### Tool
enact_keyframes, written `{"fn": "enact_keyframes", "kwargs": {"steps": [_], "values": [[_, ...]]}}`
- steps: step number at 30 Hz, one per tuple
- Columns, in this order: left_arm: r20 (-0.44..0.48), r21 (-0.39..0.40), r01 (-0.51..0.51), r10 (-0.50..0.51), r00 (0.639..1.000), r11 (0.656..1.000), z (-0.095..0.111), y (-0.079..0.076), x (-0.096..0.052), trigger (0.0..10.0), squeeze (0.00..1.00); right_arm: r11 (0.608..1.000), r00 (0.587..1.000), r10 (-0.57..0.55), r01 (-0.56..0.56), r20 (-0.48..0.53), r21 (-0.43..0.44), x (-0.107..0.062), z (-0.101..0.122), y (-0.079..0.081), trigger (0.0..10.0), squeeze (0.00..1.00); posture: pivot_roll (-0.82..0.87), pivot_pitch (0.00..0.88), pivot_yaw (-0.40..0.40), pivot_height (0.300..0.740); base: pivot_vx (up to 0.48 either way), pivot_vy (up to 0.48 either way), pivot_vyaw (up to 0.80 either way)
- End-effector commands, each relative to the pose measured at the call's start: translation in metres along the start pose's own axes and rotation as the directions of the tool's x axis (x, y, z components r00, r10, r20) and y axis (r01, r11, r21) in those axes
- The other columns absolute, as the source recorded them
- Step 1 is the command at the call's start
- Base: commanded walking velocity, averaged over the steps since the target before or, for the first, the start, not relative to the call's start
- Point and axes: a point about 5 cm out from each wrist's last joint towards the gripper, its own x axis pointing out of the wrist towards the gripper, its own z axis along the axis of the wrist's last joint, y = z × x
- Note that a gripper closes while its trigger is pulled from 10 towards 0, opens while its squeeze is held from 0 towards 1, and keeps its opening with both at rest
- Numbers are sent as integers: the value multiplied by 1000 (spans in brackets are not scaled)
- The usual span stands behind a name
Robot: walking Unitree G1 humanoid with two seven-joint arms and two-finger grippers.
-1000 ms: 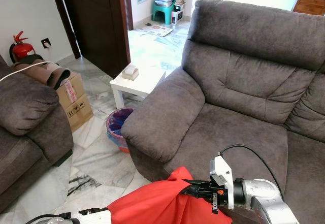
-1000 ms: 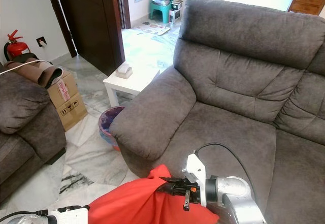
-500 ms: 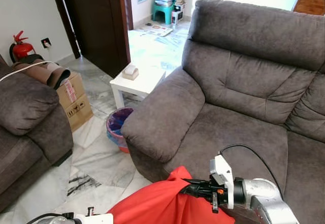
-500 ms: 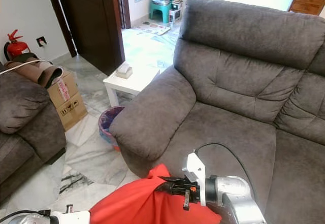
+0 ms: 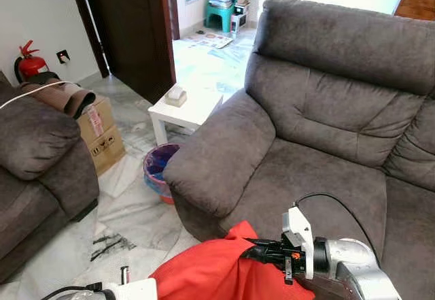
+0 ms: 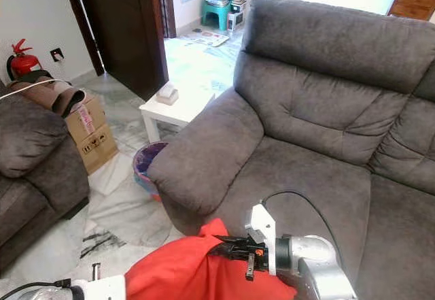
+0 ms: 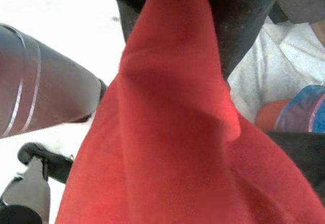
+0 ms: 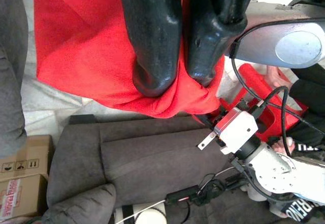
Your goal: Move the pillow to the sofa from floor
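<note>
Pillow [image 5: 214,273], red, one of it, is hanging at the bottom of the head views, just in front of the sofa's [image 5: 326,109] seat edge, held off the marble floor [image 5: 129,211] between both arms. The upper corner is poking up beside the sofa's front armrest.

Largest first: one big grey sofa is filling the right side, and a second grey sofa [image 5: 34,164] is sitting at the left edge with a rolled brown item behind its arm and a white cable lying over the arm. One dark door [image 5: 129,28] is standing at the back. One white side table [image 5: 183,109] is sitting between the door and the big sofa, carrying one small box. One cardboard box [image 5: 102,133] is sitting beside the left sofa. One bin with a purple liner [image 5: 160,171] is sitting on the floor just beside the big sofa's armrest. One red fire extinguisher [image 5: 30,62] is standing by the wall.

Right gripper [image 5: 255,251] is pinching the pillow's upper corner; the right wrist view is showing what the head views are not: both black fingers [image 8: 152,41] pressed together on red fabric.

Left gripper [image 7: 167,0]: the head views are catching just the white wrist housing at the bottom left. The left wrist view is showing red cloth running up between two dark fingers, so it's clamping the pillow too.
</note>
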Motion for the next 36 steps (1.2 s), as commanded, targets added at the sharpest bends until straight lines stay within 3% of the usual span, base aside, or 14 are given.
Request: {"fn": "enact_keyframes", "kwargs": {"steps": [1, 4, 7, 8, 9, 10, 12, 13, 15, 20, 21, 25, 29, 36], "values": [[64, -24, -75, 76, 995, 997, 14, 11, 0, 0, 0, 998, 997, 8, -2, 78, -66, 3, 16, 0, 10000, 0, 91, 96, -31, 740, 0, 0, 0], [98, -72, -195, 201, 975, 978, 27, 28, -1, 0, 0, 993, 993, -92, 98, 76, -71, 2, 13, -9, 10000, 0, 90, 96, -29, 740, 0, 0, 0], [114, -213, -464, 494, 862, 859, 47, 65, -3, 0, 0, 926, 927, -366, 371, 89, -64, -4, 10, -33, 10000, 0, 86, 96, -31, 740, 0, 0, 0], [119, -248, -508, 546, 829, 825, 52, 72, -5, 3255, 0, 902, 902, -423, 428, 83, -57, -6, 9, -37, 10000, 0, 83, 94, -31, 740, 0, 0, 0], [122, -335, -566, 630, 767, 754, 60, 85, -9, 8627, 0, 859, 857, -510, 512, 74, -3, -9, 4, -42, 10000, 0, 81, 95, -31, 740, 0, 0, 0], [126, -381, -594, 676, 726, 708, 65, 92, -11, 10000, 0, 842, 839, -539, 540, 79, 6, -9, 3, -43, 10000, 0, 80, 95, -31, 740, 0, 0, 0], [126, -409, -607, 701, 702, 681, 68, 95, -13, 10000, 0, 834, 831, -550, 552, 85, 9, -10, 2, -42, 10000, 0, 80, 95, -31, 740, 0, 0, 0], [94, -526, -633, 778, 621, 569, 76, 103, -14, 10000, 0, 760, 754, -650, 646, 100, 66, -14, -4, -43, 10000, 0, 77, 93, -31, 740, 0, 0, 0], [78, -592, -625, 808, 585, 509, 81, 105, -13, 10000, 0, 684, 677, -729, 712, 104, 160, -21, -12, -43, 10000, 0, 67, 94, -31, 740, 0, 0, 0], [87, -645, -592, 817, 570, 482, 88, 98, -8, 10000, 0, 589, 579, -806, 766, 121, 257, -27, -19, -42, 10000, 0, 59, 95, -36, 740, 0, 0, 0], [120, -668, -565, 819, 561, 485, 96, 94, -8, 10000, 0, 505, 501, -860, 817, 90, 277, -30, -25, -43, 10000, 0, 53, 99, -38, 740, 0, 0, 0], [101, -683, -582, 846, 523, 441, 99, 93, -11, 10000, 0, 393, 397, -916, 862, 56, 321, -34, -31, -45, 10000, 0, 52, 101, -39, 740, 0, 0, 0], [96, -698, -585, 863, 496, 413, 98, 94, -14, 10000, 0, 371, 366, -927, 868, 79, 331, -32, -24, -46, 10000, 0, 55, 96, -37, 740, 0, 0, 0], [162, -660, -573, 837, 523, 486, 101, 90, -13, 10000, 0, 363, 341, -932, 859, 125, 361, -32, -15, -48, 10000, 0, 40, 84, -30, 740, 0, 0, -641]]}}
